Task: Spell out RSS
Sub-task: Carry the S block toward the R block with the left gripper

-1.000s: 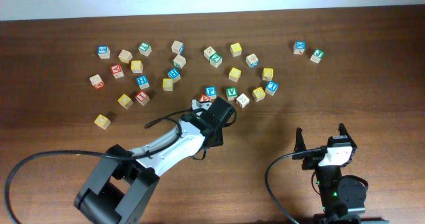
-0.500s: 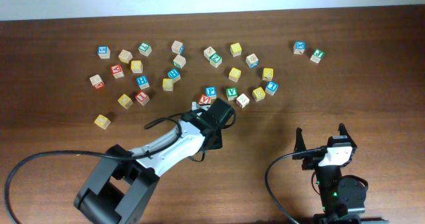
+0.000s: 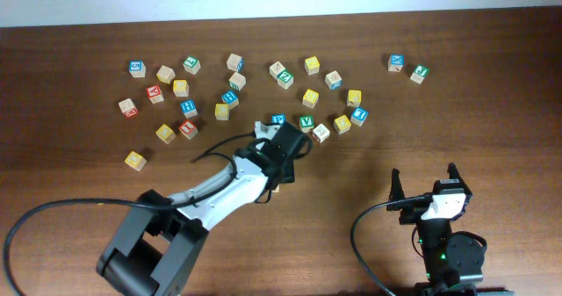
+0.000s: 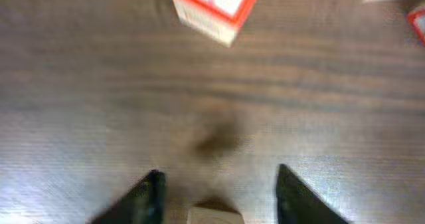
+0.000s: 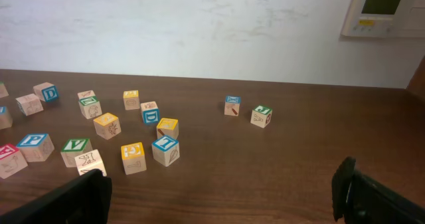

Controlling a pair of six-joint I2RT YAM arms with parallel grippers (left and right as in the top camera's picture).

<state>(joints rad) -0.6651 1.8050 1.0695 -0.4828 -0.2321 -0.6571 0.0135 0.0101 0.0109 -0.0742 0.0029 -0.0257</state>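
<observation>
Starting at the 9 o'clock side of the table [image 3: 53, 85], a lone yellow block [image 3: 134, 161] sat apart from the scatter of letter blocks [image 3: 180, 88] spread across the 12 o'clock half. Further along, the left gripper [image 4: 219, 172] hovered low over bare wood with its fingers [image 4: 149, 194] partly open. Between them showed perhaps a pale block edge at 6 o'clock, too blurred to name. At its 12 o'clock the red block [image 4: 216, 1] lay flat on the table, one corner turned toward 5 o'clock, its letter cropped. Open wood ran from there toward 3 o'clock. Near the 6 o'clock edge the right gripper [image 3: 423, 173] rested well apart from every block, fingers parted, with bare table on both sides.
</observation>
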